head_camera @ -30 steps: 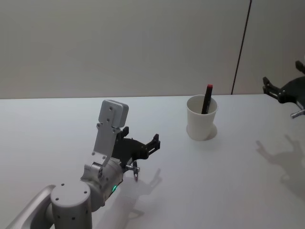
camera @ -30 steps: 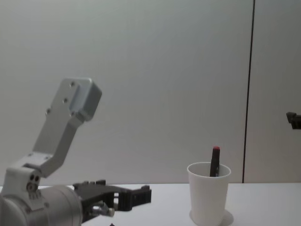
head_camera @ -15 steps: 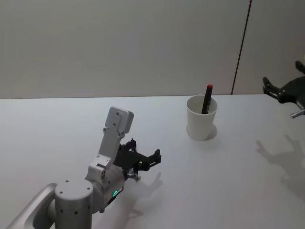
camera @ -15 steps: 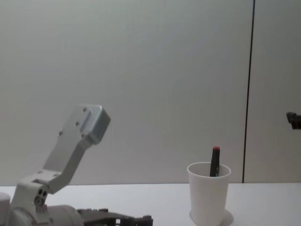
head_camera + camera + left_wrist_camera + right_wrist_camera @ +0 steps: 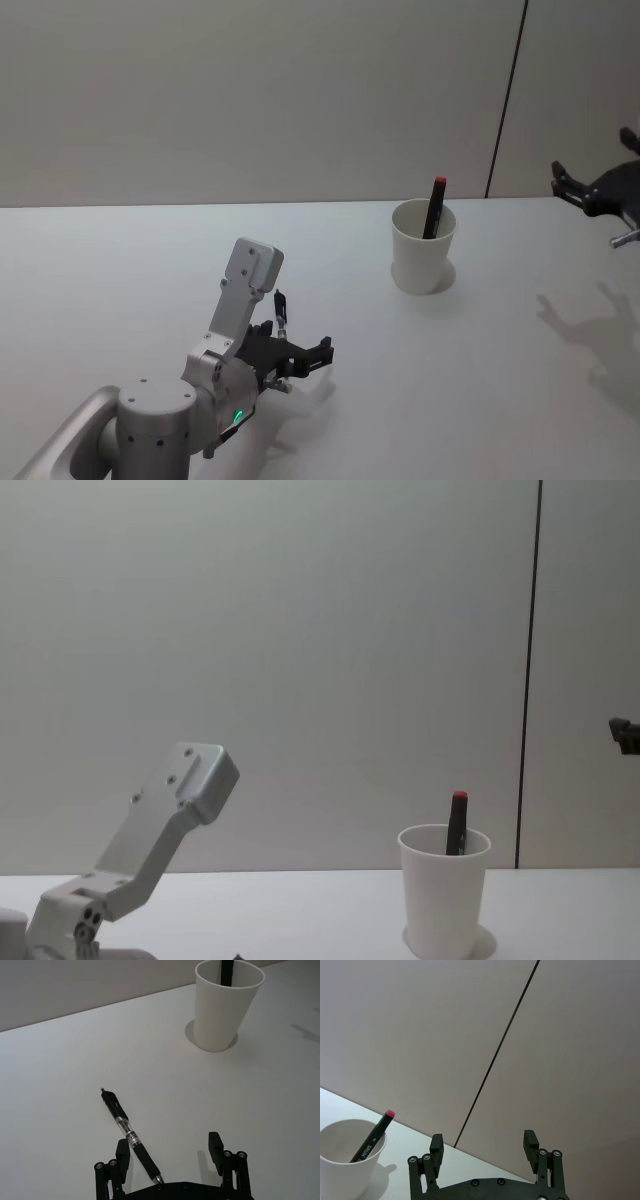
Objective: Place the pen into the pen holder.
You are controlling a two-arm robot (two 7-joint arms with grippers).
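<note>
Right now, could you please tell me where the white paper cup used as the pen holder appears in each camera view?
Head view: pen holder right of centre, mid-height.
Chest view: pen holder lower right.
Left wrist view: pen holder upper right.
Right wrist view: pen holder lower left corner.
Shared landmark: the dark marker standing inside it.

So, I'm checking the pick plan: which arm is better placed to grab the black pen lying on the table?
Left. The left gripper sits low over the black pen, jaws open either side of one end. The right gripper hangs raised at the far right, beyond the white paper cup.
</note>
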